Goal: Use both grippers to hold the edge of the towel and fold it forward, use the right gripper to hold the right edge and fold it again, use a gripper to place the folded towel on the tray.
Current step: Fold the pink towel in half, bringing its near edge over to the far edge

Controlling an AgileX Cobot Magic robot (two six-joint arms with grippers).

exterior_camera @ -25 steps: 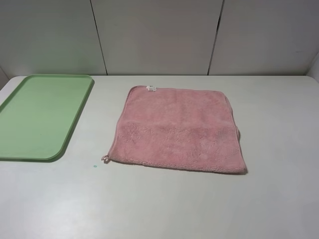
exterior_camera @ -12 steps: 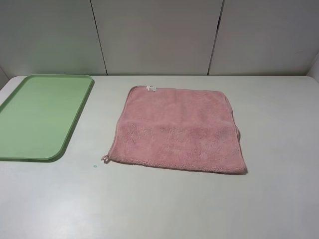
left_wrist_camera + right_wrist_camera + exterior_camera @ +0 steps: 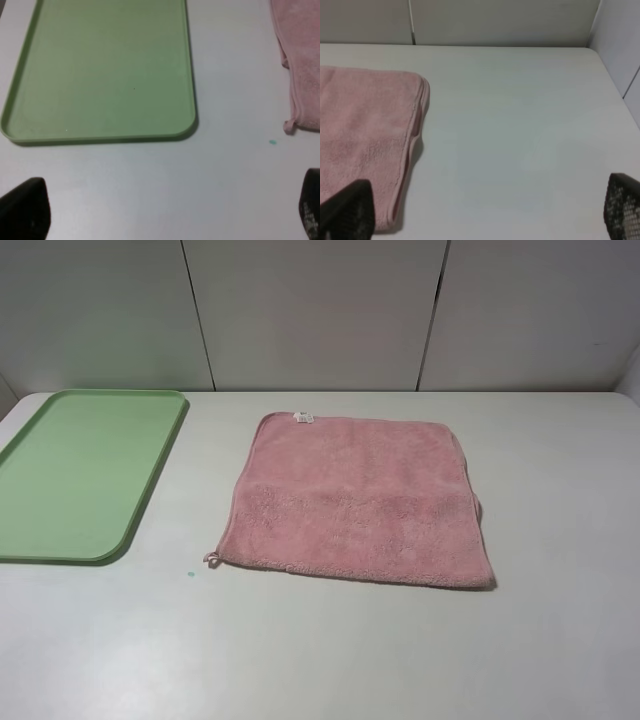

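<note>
The tray (image 3: 70, 480) lies flat at the far left of the table (image 3: 330, 660), its left side cut by the frame in the high view. Its long right rim slants away toward the back wall. Between that rim and the towel (image 3: 360, 500) runs a bare strip of tabletop. The whole front of the table, nearer the camera than the towel, is bare too. Right of the towel the surface is bare out to the table's right end.

The left gripper (image 3: 167, 207) hangs over the bare table in front of the tray's near corner. Its fingers (image 3: 25, 210) are spread wide with nothing between them. A tiny green speck (image 3: 188, 573) sits on the table near the towel's near left corner. Grey wall panels (image 3: 310, 310) close off the back edge. The right gripper (image 3: 485, 207) hangs over the open table just right of the towel. It is likewise spread wide and grips nothing; one dark fingertip (image 3: 347, 212) shows over the towel's corner. Neither arm shows in the high view.

The towel lies spread in a single flat layer at the middle of the table, well apart from the tray. It is pink and fluffy, roughly square, and bordered by a thin hem (image 3: 232, 510). A small loop (image 3: 211, 559) sticks out at the near left corner and a white tag (image 3: 302, 418) sits on the far edge. The right hem buckles slightly outward halfway along.
</note>
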